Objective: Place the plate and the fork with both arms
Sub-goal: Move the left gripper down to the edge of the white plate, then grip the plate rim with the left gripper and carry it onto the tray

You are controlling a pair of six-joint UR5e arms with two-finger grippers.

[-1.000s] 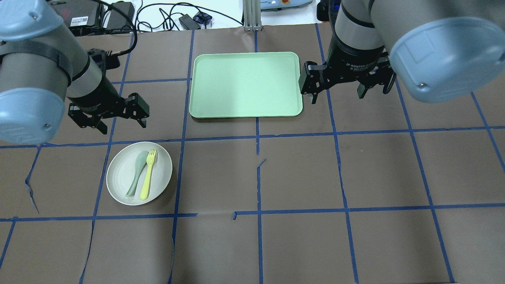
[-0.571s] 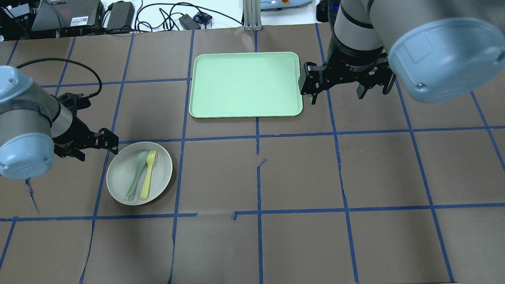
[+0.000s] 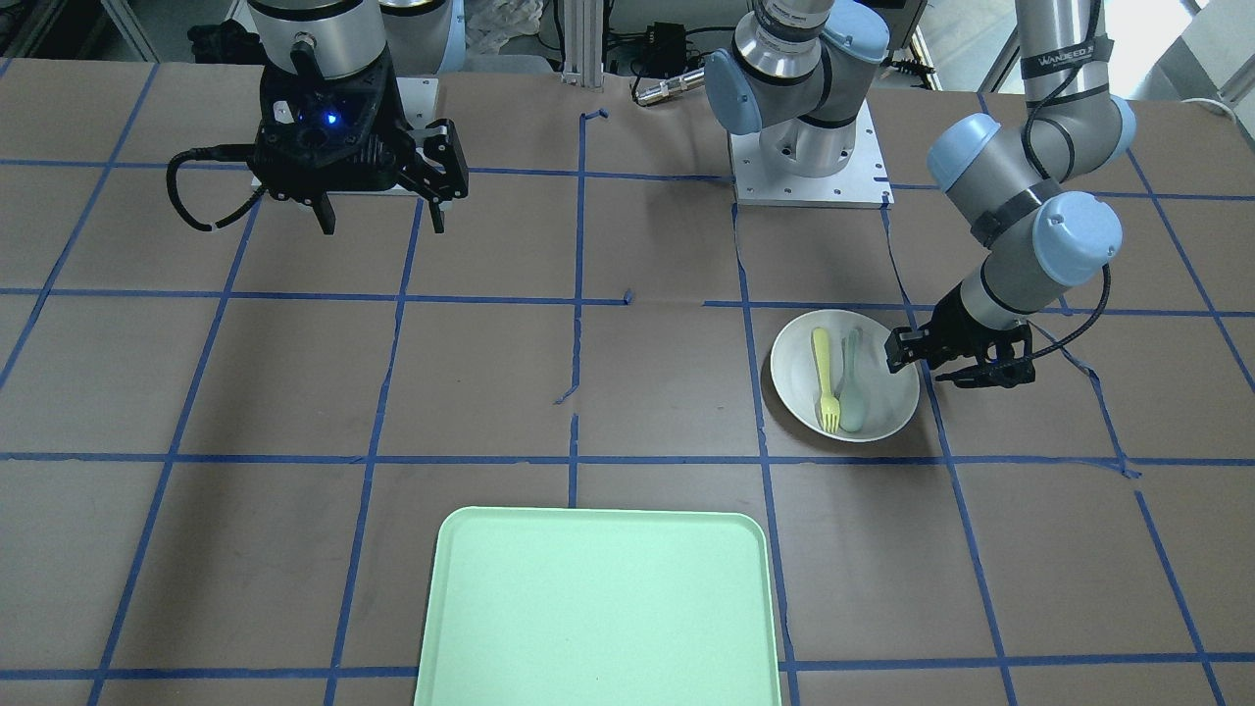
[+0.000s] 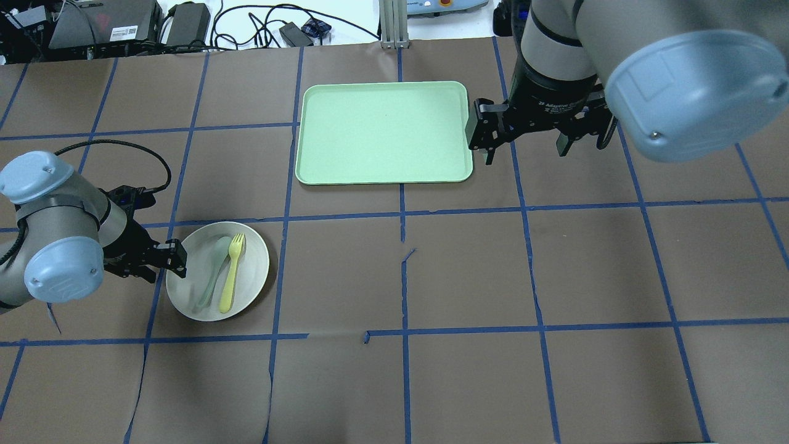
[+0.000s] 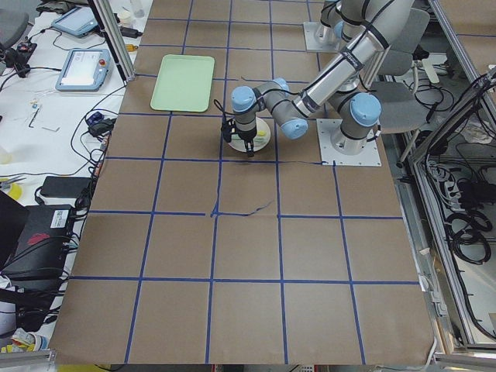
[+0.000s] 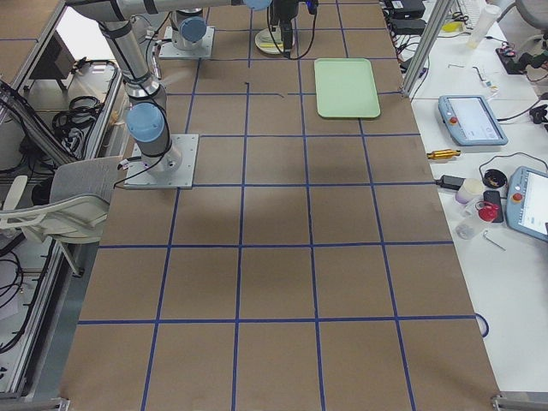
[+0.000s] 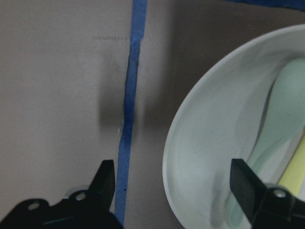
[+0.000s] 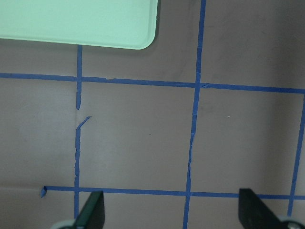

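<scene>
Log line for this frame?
left gripper: open, straddling plate rim | right gripper: open, aloft, holding nothing | fork, spoon: on plate

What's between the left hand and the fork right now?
The spoon, lying on the plate beside the fork, on the side nearer the left hand; the overhead view shows it.

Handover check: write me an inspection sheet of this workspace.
Surface: table, brown paper with a blue tape grid, torn in spots.
Job's things: fork lies in plate.
Clutter: spoon beside fork in plate; tray apart from plate.
Grippers: left gripper open, astride plate's rim; right gripper open, beside tray.
Cables: black cable loops from left wrist; leads beyond table's far edge.
Surroundings: pendants on side bench; chair behind robot.
</scene>
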